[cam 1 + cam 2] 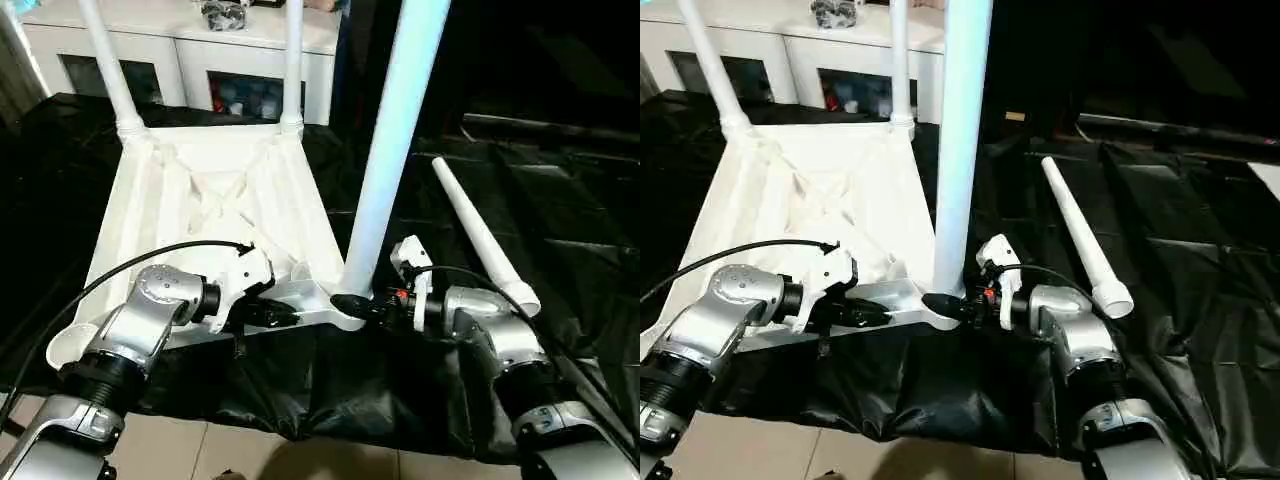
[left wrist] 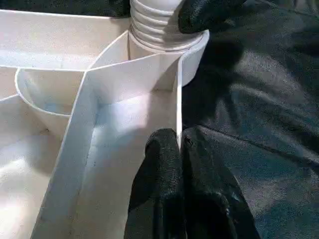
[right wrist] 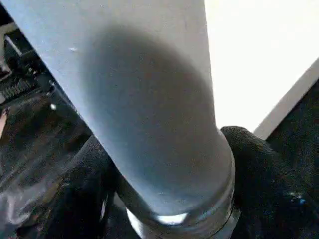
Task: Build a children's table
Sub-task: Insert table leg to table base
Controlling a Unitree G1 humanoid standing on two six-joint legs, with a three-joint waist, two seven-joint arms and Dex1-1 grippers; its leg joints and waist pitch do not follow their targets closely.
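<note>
A white plastic table top (image 1: 215, 195) is lying upside down on a black sheet (image 1: 560, 200), its ribbed underside facing up. Two legs (image 1: 108, 65) are standing upright in the far corner sockets. A third leg (image 1: 395, 150) is rising from the near right corner socket (image 1: 345, 300), leaning slightly right. The right claw (image 1: 368, 303) is gripping this leg's base, one black finger (image 3: 259, 169) on each side. The left claw (image 1: 290, 313) is pinched shut on the top's near edge wall (image 2: 178, 107), just left of that socket. The fourth leg (image 1: 480, 232) is lying loose on the sheet to the right. A white cabinet (image 1: 190, 45), seemingly glass-fronted, is standing beyond.
</note>
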